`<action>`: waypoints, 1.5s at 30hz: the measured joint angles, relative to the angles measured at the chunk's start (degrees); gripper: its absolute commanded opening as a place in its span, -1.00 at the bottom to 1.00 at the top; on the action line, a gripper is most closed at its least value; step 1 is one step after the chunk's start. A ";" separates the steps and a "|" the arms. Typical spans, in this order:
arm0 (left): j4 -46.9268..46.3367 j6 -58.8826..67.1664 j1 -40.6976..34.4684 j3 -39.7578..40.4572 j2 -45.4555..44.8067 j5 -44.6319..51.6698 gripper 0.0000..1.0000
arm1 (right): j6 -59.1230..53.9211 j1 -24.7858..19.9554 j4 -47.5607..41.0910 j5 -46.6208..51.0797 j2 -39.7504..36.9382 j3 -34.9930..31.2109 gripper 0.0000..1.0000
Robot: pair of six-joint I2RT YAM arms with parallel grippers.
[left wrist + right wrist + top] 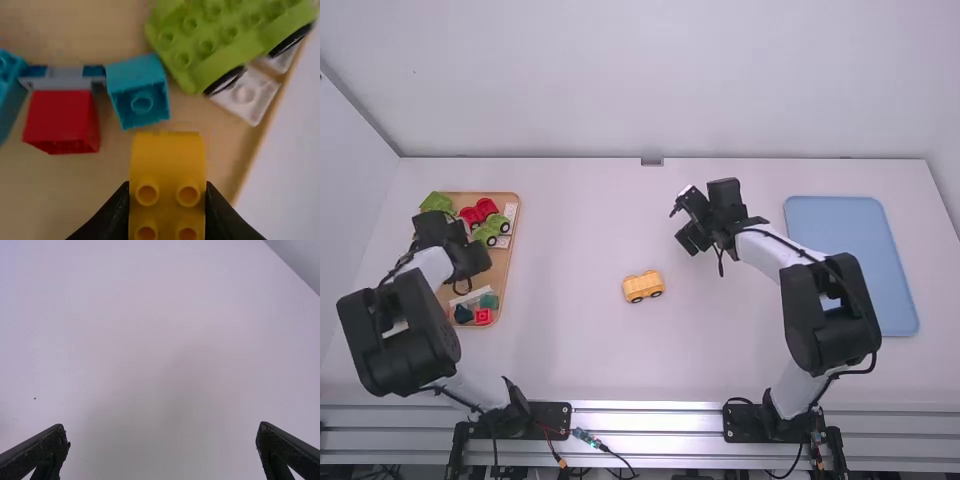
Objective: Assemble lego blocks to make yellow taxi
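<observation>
While pinching the yellow block [167,162] in the left gripper [165,200], lift clear of the tray [502,262], carry level to the wheeled yellow body [643,287] on the table [580,230], squaring up before pressing; steady with the empty, wide-spread right gripper [162,432].

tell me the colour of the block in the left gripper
The block is yellow, clearest in left wrist view.

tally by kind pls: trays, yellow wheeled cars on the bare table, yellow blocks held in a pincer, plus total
Trays: 2 (tan tray, blue tray)
Yellow wheeled cars on the bare table: 1 (yellow car)
Held yellow blocks: 1 (yellow block, left pincer)
Total: 4
</observation>
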 measured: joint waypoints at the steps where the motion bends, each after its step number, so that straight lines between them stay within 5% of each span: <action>1: -0.81 0.00 -0.11 0.74 -0.42 0.17 -0.90 | 0.02 -0.22 0.00 -0.39 -0.02 0.00 0.98; 8: -9.33 3.78 -6.14 8.46 -3.39 0.44 -0.95 | 0.02 -3.30 0.02 -7.74 -0.02 0.00 0.98; 19: -14.82 20.92 -25.31 9.22 -5.53 5.75 -0.96 | -7.93 -7.91 -4.72 -24.22 -0.02 -0.07 0.98; 26: -19.37 36.02 -36.02 9.22 -5.99 10.93 -0.96 | -12.81 -10.67 5.95 -38.16 1.09 -5.33 0.98; 32: -20.02 46.45 -39.80 9.20 -6.01 17.05 -0.96 | -13.66 -9.03 9.90 -43.71 6.03 -7.43 0.98; 45: -13.62 48.87 -45.81 3.15 -6.05 17.70 -0.96 | -28.22 -6.62 6.38 -52.37 10.80 -9.38 0.98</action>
